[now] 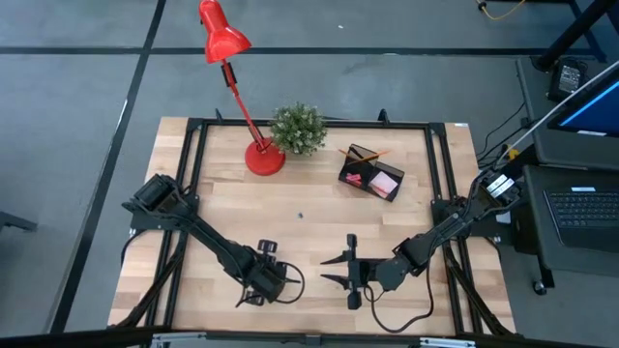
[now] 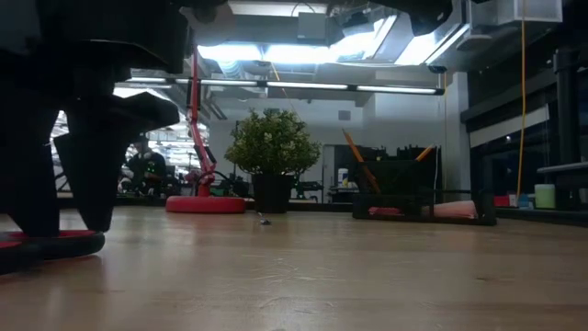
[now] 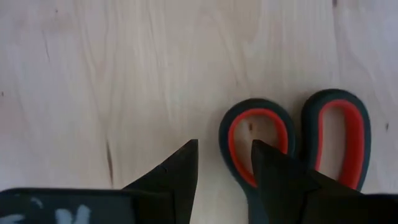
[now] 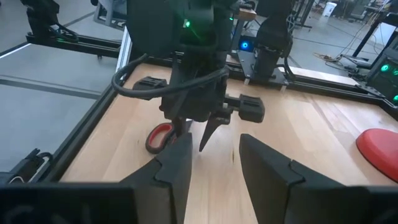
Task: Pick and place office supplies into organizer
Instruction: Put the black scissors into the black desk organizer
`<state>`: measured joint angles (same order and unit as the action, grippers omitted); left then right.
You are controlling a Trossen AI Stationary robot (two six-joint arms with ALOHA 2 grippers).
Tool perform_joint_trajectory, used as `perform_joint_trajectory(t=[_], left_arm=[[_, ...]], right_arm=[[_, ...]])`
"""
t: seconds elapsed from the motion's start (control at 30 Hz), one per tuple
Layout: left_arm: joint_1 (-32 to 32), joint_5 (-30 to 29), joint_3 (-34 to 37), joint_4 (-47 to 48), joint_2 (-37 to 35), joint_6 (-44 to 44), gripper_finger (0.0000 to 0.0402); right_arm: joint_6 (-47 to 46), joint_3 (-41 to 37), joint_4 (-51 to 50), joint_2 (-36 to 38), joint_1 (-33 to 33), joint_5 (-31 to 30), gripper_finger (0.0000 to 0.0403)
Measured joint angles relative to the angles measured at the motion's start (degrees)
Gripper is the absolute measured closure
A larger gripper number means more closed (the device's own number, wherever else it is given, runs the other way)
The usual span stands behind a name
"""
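The left claw (image 1: 259, 286) is hanging low over the near part of the table (image 1: 309, 208), its two fingers (image 3: 177, 171) spread apart and pointing down at the wood. The scissors (image 3: 292, 140) are lying flat on the table right at this claw: one finger is standing over the edge of one red-lined handle loop, the other finger is standing on bare wood just beside that loop, and the second loop is lying on the far side of the first. The fingers are not closing on anything. In the right wrist view the scissors' handle (image 4: 159, 137) is peeking out from behind the left claw (image 4: 199, 134), close to the table's edge.

The right claw (image 1: 340, 272) is waiting near the left one, over the same near strip of table, with its fingers (image 4: 177, 163) partly open and nothing between them.

The organizer (image 1: 372, 174) is sitting well away from both claws, toward the far side of the table, with a pink pad (image 1: 385, 181) in one compartment and orange pencils (image 1: 366, 155) leaning out of its taller part. The potted plant (image 1: 296, 129) and the red lamp (image 1: 237, 87) are standing beside it, also far from the claws.
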<state>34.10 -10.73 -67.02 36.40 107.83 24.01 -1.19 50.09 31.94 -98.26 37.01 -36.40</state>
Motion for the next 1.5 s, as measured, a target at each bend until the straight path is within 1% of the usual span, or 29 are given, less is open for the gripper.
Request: perform_joint_trajectory(t=[0.3, 0.47, 0.67, 0.8, 1.07, 1.13, 1.37, 1.5], left_arm=[[-1.0, 0.6, -0.1, -2.6, 1.4, -1.5, 0.0258], [-2.0, 5.8, -0.5, -2.1, 4.0, -2.4, 0.0259], [-2.1, 6.1, -0.3, -2.1, 3.7, -3.7, 0.0262], [-2.1, 6.7, 0.0, -2.1, 2.9, -4.3, 0.0286], [-2.0, 8.0, 0.0, -2.2, 2.7, -7.0, 0.0372], [-2.0, 8.1, 0.0, -2.2, 2.6, -7.3, 0.0386], [-1.7, 5.9, 0.3, -1.2, 0.3, -7.3, 0.0388], [-1.7, 3.0, 0.2, -1.2, -4.7, -7.3, 0.0388]], right_arm=[[0.0, 0.0, 0.0, 0.0, 0.0, 0.0, 0.0266], [-0.1, 0.0, -0.1, 0.0, 0.0, 0.0, 0.0266], [-0.2, 0.0, -0.1, 0.0, 0.0, 0.0, 0.0266], [-0.2, 0.0, -0.1, 0.0, 0.0, 0.0, 0.0266], [-0.3, 0.0, -0.1, 0.0, 0.0, 0.0, 0.0267], [-0.3, 0.0, -0.1, 0.0, 0.0, 0.0, 0.0266], [-0.3, 0.0, -0.1, 0.0, 0.0, 0.0, 0.0266], [-0.3, 0.0, -0.1, 0.0, 0.0, 0.0, 0.0266]])
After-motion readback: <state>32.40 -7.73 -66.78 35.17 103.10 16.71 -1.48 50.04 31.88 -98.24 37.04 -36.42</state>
